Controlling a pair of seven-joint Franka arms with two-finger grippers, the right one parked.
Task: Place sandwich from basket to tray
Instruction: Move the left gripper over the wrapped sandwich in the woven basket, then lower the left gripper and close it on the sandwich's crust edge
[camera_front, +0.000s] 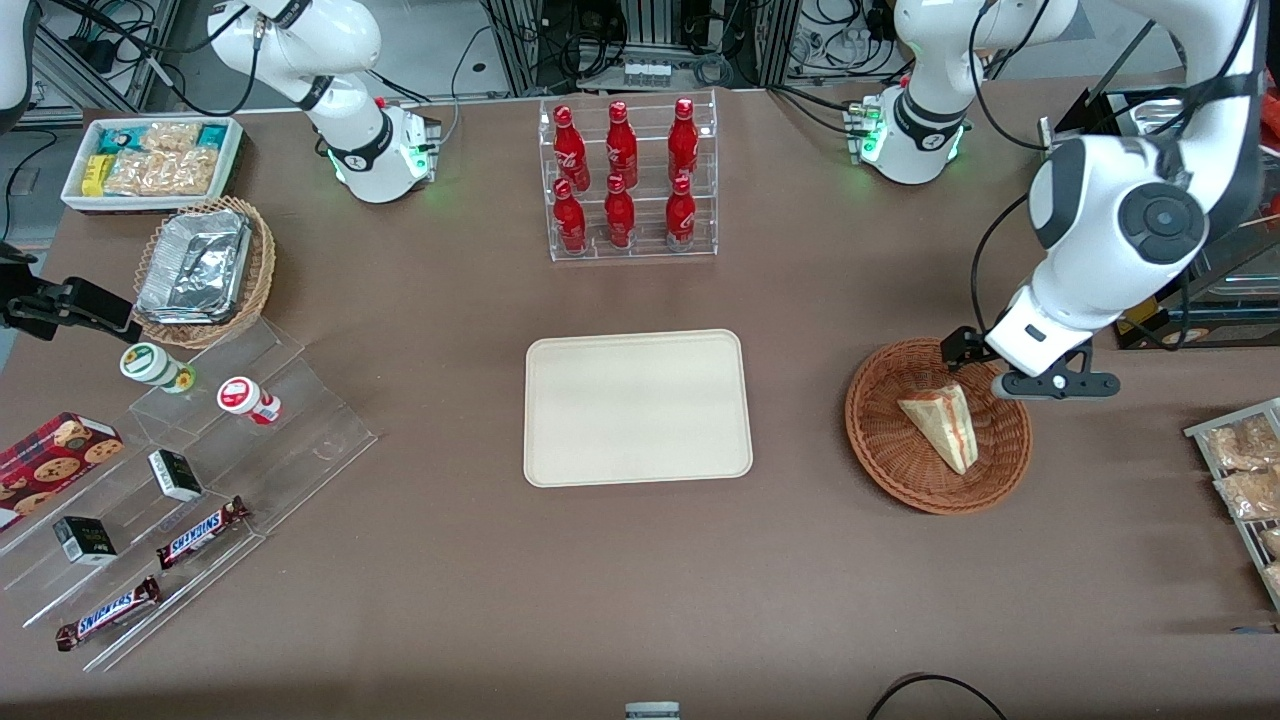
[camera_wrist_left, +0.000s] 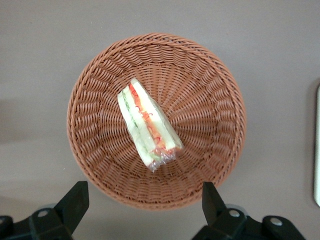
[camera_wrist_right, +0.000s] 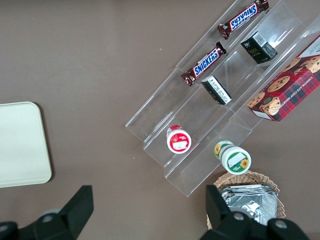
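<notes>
**Hovering claw above a sandwich in a wicker basket**

Hanging over a brown tabletop (camera_front: 420, 600), the working arm's claw (camera_wrist_left: 142, 202) is released, its two dark fingers (camera_wrist_left: 75, 200) spread wide with nothing between them. It sits above the rim of a round reddish-brown woven basket (camera_front: 885, 445), at the edge farther from the front camera.

Inside the basket lies the sandwich (camera_front: 942, 424), a pale triangular wedge in clear wrap, resting on the basket floor below the claw and a little nearer to the front camera than it. Claw and sandwich are apart, not touching.

A flat cream tray (camera_front: 637, 407) with rounded corners lies near the basket, toward the parked arm's end of the tabletop from the claw. Farther from the front camera than the tray stands a clear rack (camera_front: 630, 180) holding six red bottles. Well away from the claw, at the parked arm's end, a lighter basket (camera_front: 262, 270) holds foil containers (camera_front: 195, 265), and a white bin (camera_front: 232, 160) holds snack packets.

The left wrist view looks straight down into the basket (camera_wrist_left: 210, 90) and shows the sandwich's (camera_wrist_left: 147, 125) red and green filling along its cut edge, plus a sliver of the tray (camera_wrist_left: 317, 145). The front view shows only a thin red line there, but it alone shows the claw's (camera_front: 985, 368) height above the basket rim.
</notes>
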